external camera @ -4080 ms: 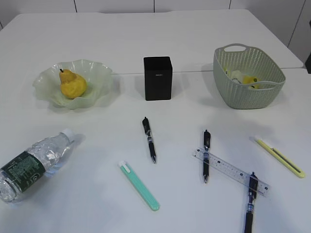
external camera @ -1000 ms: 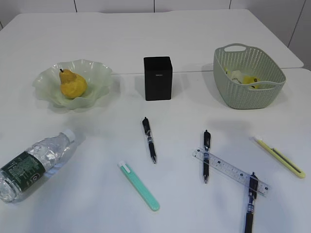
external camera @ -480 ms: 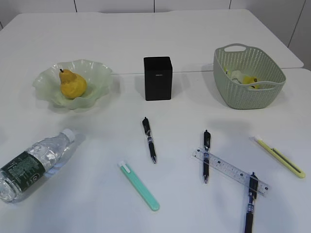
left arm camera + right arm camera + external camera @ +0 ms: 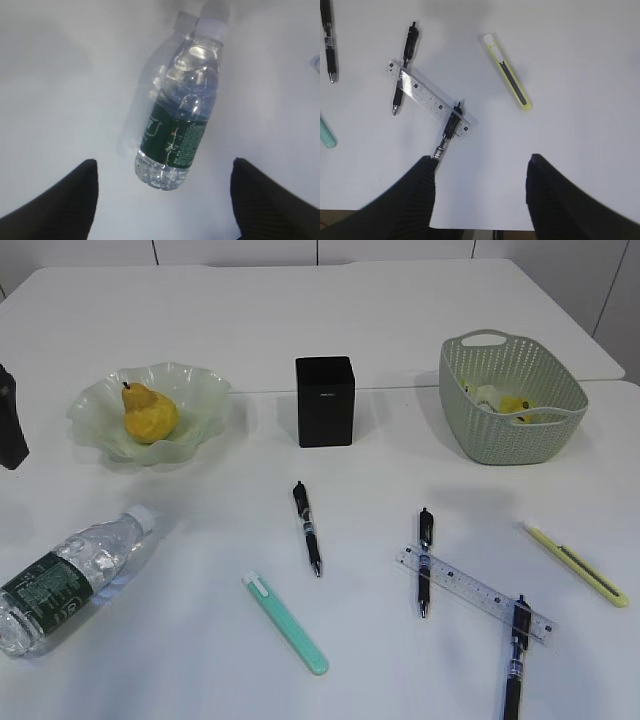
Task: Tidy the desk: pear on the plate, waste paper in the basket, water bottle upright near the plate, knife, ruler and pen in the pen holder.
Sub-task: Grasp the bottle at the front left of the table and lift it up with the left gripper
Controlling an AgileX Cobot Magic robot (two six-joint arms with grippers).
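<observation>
The yellow pear (image 4: 150, 415) lies on the green glass plate (image 4: 205, 390). The water bottle (image 4: 75, 575) lies on its side at front left. My left gripper (image 4: 163, 170) is open above the base of the bottle (image 4: 182, 115); part of it shows at the left edge of the exterior view (image 4: 10, 425). The black pen holder (image 4: 325, 400) stands mid-table. Three pens (image 4: 307, 527), (image 4: 424, 560), (image 4: 515, 655), a clear ruler (image 4: 475, 592), a yellow knife (image 4: 577, 562) and a teal knife (image 4: 286, 623) lie in front. My right gripper (image 4: 481, 165) is open and empty above the table's front edge, near the ruler (image 4: 427, 96).
The green basket (image 4: 470, 435) stands at back right with crumpled paper (image 4: 500, 400) inside. The ruler lies across two pens. The table's front edge runs under the right gripper in the right wrist view.
My left arm has come into the exterior view at the left edge, beside the plate. The objects on the table have not moved.
</observation>
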